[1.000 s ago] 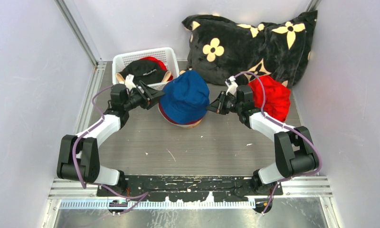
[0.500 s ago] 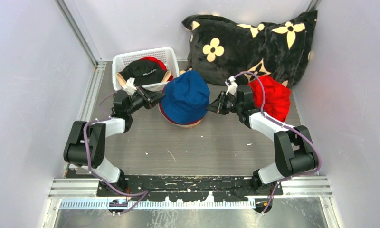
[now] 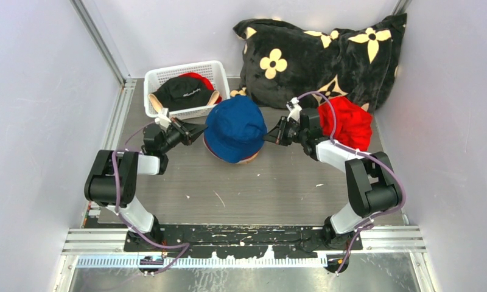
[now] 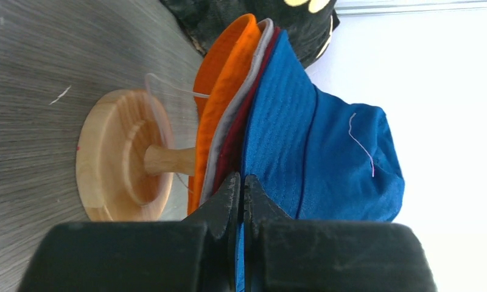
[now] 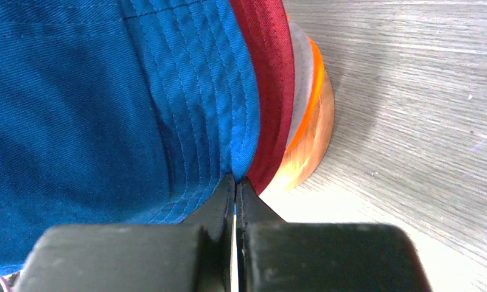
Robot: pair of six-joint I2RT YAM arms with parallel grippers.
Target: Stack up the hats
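My left gripper (image 4: 241,182) is pinched closed on the brim of the blue hat (image 3: 235,126) at the centre of the top view. My right gripper (image 5: 235,181) is clamped on its opposite brim. The blue hat sits over the dark red hat (image 5: 268,73), grey hat (image 5: 300,67) and orange hat (image 4: 226,91) on the wooden stand (image 4: 116,155). The black hat (image 3: 183,91) lies in the white basket (image 3: 180,67) at upper left. The bright red hat (image 3: 350,125) lies at right, against the cushion (image 3: 302,55).

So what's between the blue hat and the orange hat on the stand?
Two brims: the dark red hat next to the blue hat, then the grey hat against the orange hat. The right wrist view shows it best.
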